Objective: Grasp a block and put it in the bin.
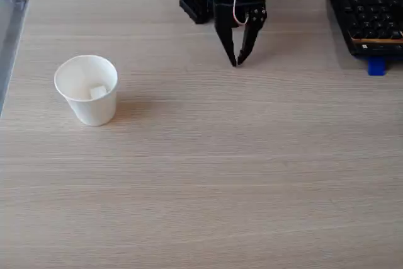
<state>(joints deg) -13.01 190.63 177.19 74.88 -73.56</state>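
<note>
Block [97, 92] inside bin [92, 113] near table [208, 181] left edge, well apart from gripper [237, 61] at far edge; fingertips nearly touching, empty.

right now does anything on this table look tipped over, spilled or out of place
Nothing stands out. The paper cup stands upright on the table with the small white block inside it. The gripper hangs apart from it near the far edge, fingertips together, holding nothing. A keyboard sits at the right.
</note>
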